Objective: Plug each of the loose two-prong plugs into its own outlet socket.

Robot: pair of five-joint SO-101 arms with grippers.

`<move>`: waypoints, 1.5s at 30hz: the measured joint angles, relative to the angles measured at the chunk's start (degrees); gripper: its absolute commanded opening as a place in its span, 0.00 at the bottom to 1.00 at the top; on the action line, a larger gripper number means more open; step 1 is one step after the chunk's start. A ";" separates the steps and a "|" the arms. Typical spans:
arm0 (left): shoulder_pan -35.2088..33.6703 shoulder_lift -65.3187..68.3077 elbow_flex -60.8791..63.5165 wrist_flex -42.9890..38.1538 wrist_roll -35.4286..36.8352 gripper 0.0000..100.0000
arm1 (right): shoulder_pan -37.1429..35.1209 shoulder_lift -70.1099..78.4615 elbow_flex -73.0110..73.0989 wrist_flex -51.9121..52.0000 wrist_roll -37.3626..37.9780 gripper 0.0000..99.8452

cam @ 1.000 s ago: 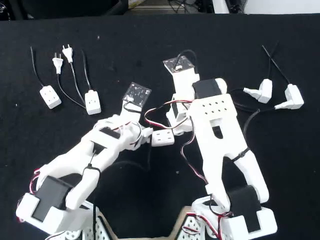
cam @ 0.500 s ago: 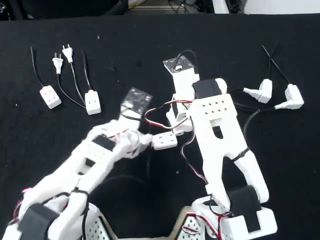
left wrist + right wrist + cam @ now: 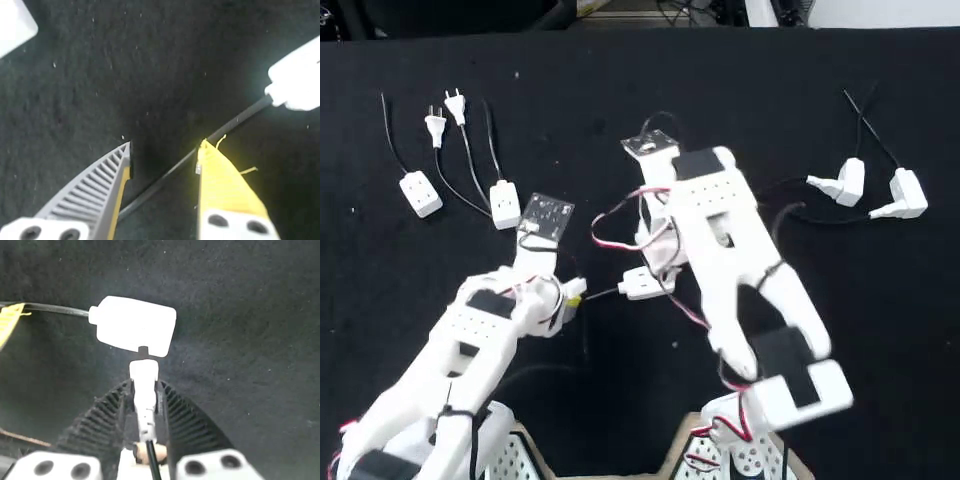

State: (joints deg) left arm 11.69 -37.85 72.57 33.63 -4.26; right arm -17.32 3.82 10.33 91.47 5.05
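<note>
White arms (image 3: 725,228), black motors (image 3: 698,163), red wiring (image 3: 605,207).

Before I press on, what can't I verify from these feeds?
- Prong seating: in the right wrist view the plug's prongs show only as a dark tip at the socket; in the high view the right arm covers that joint.
- Socket's far end: cut off by the left wrist view's edge.
- Loose plugs: prongs too small in the high view.

Table cover (image 3: 620,90): black, matte cloth over the whole work surface.
Lint (image 3: 123,137): pale specks scattered on the cloth, seen close in the wrist views.
Behind far edge: dark cables (image 3: 685,12) in a tangle; white panel (image 3: 880,12) at the corner.
Near edge: light wooden board (image 3: 610,472).
</note>
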 measured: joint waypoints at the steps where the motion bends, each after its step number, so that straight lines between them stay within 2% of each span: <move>1: 0.00 -0.88 0.79 0.00 0.00 0.22 | 0.00 1.32 -2.11 1.32 0.00 0.01; 6: -0.26 -5.19 2.99 0.00 0.00 0.22 | -0.09 6.51 -10.90 7.38 -1.32 0.01; 9: -0.35 -6.86 3.34 0.00 0.00 0.22 | -0.09 9.32 -12.92 7.65 -2.64 0.01; 18: -0.35 -8.09 4.04 0.00 0.00 0.22 | -0.09 13.45 -13.01 7.65 -6.59 0.01; 45: -0.35 -8.09 4.04 0.00 0.00 0.22 | -2.90 13.54 -12.40 7.65 -6.59 0.01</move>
State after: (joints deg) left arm 11.34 -45.93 76.62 33.63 -4.26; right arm -20.22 17.36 -2.07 99.12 -1.54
